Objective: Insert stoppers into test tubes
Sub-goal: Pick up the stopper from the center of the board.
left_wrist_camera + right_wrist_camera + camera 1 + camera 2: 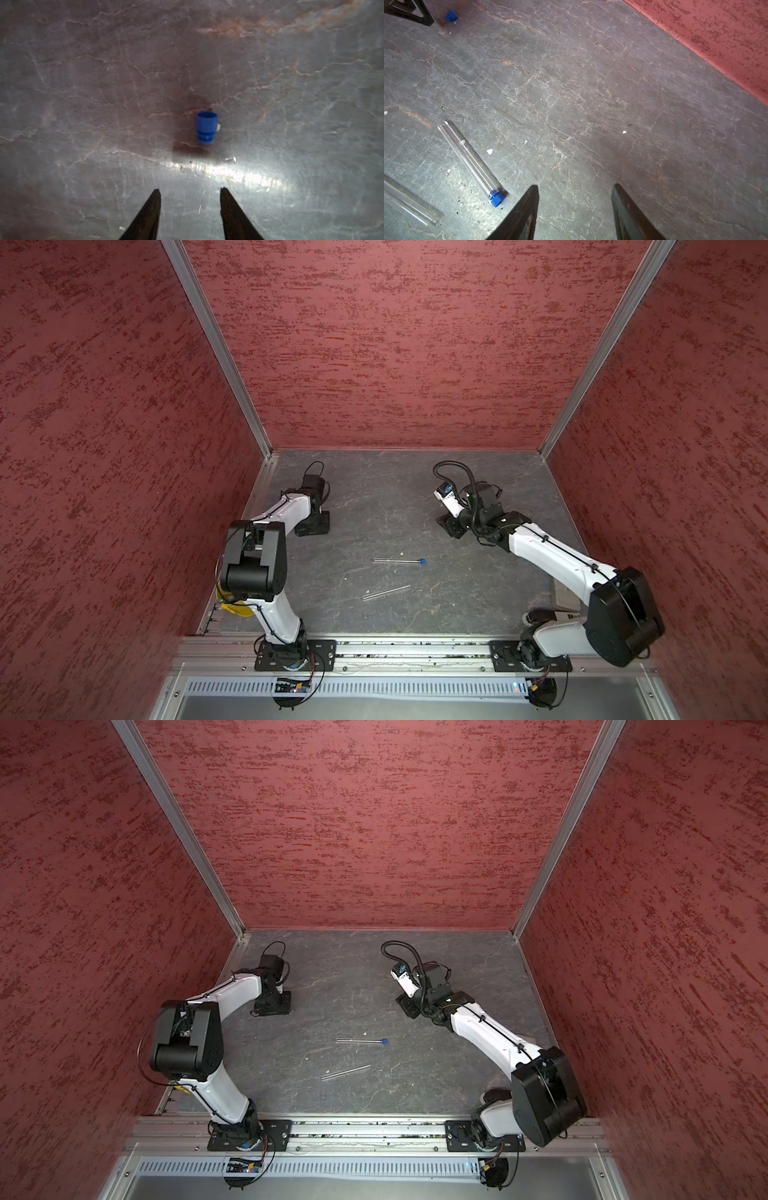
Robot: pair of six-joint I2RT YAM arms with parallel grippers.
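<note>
Half done, 1 of 2. The capped tube (395,561) lies flat in the middle of the table (374,497). Its seated stopper (421,561) is in the end toward the right arm's side, as you see in both top views. The bare tube (386,592) lies flat near it, closer to the arm bases and slightly angled. It does not touch the capped tube and has no plug in either end.

The loose stopper (207,127) lies on its side on the table. In the left wrist view it is ahead of the left gripper (190,190), not between the tips. That tool's jaws stand part-way apart with nothing in them. A white speck (218,127) touches the loose stopper, and a 2nd speck lies near it. You cannot make out this stopper in the top views; the left gripper probably hides it. The right wrist view shows it just beside the left tool, well apart from both tubes.

The right gripper (576,186) has its jaws apart at a middling width and is empty. It is over bare table beside the capped tube's plugged end.

Left to do, as I judge it: close on the loose stopper, get the bare tube held, and push the plug into its mouth. The plug is tiny and round, so it may roll if 1 tip nudges it. The clear tube may roll too.
</note>
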